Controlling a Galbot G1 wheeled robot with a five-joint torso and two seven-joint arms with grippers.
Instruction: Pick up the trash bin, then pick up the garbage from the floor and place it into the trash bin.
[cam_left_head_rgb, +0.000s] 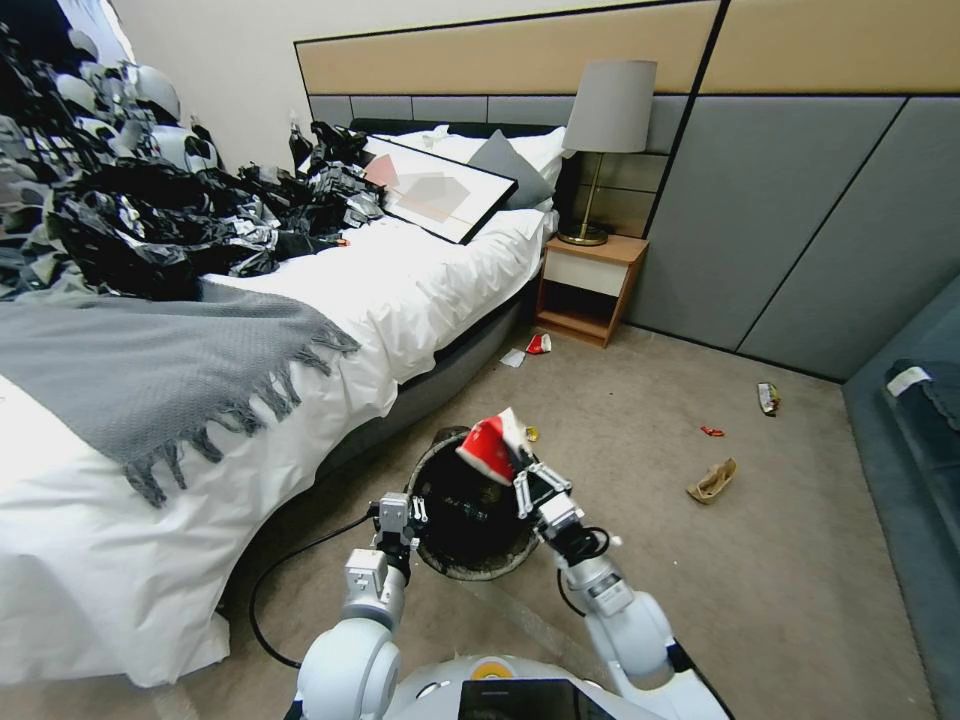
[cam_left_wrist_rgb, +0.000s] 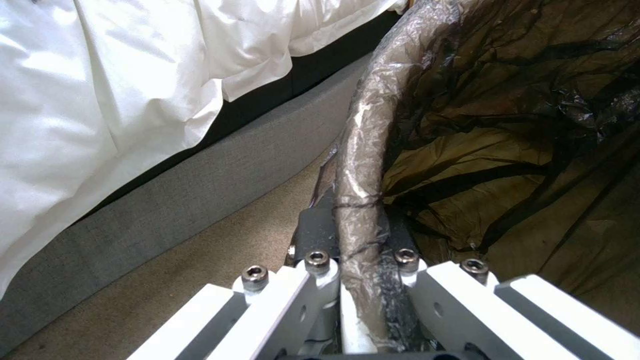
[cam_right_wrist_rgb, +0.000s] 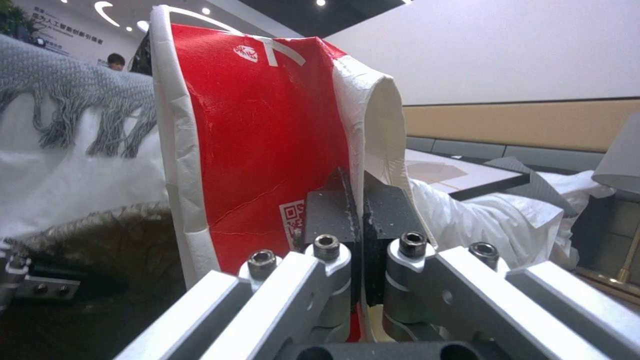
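From my head, my left tool (cam_left_head_rgb: 415, 511) clamps the near-left rim of the trash bin (cam_left_head_rgb: 470, 560) beside the bed (cam_left_head_rgb: 420, 290); my right tool (cam_left_head_rgb: 522, 478) holds the red carton (cam_left_head_rgb: 487, 448) over its far rim.

Left wrist: fingers (cam_left_wrist_rgb: 313, 235) closed on the bag-wrapped rim.

Right wrist: pads (cam_right_wrist_rgb: 327, 215) pinch the carton's edge.

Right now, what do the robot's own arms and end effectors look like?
Both arms are glossy white with rounded joint housings and silver-grey wrist sections. Black cables loop beside each wrist. The left end effector and the right end effector are made of white and silver metal linkage bars fastened with hex-socket bolts, ending in dark, flat fingers.
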